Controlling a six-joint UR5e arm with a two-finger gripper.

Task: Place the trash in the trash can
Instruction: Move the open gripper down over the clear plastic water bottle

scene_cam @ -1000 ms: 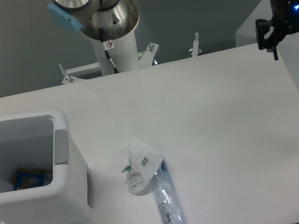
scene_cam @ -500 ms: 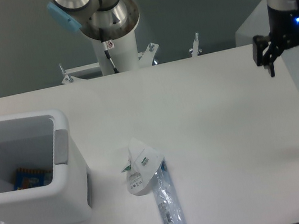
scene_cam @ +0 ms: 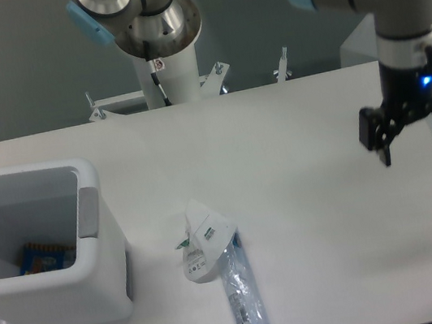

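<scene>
Gripper (scene_cam: 414,133) hangs above the right side of the table (scene_cam: 320,195), its two dark fingers (scene_cam: 382,136) spread wide apart with nothing between them. A small blue light glows on the wrist just above it.

Two pieces of trash lie together near the front middle of the table, well apart from the gripper. One is a crumpled white wrapper (scene_cam: 202,238) with small green and black print. The other is one crushed clear bottle (scene_cam: 242,291) with a bluish tint, lying on its side and running from the wrapper toward the front edge. The wrapper's lower right corner touches or overlaps the bottle's upper end.

One white bin (scene_cam: 44,247) stands at the left of the table, upright and open at the top, with a grey patch on the side that faces the trash. Inside it, at the bottom, lies one small item (scene_cam: 44,257) with blue and orange colouring; what it is cannot be told. The bin is near the wrapper but not touching it.

One arm base (scene_cam: 156,32) rises behind the far edge of the table.
</scene>
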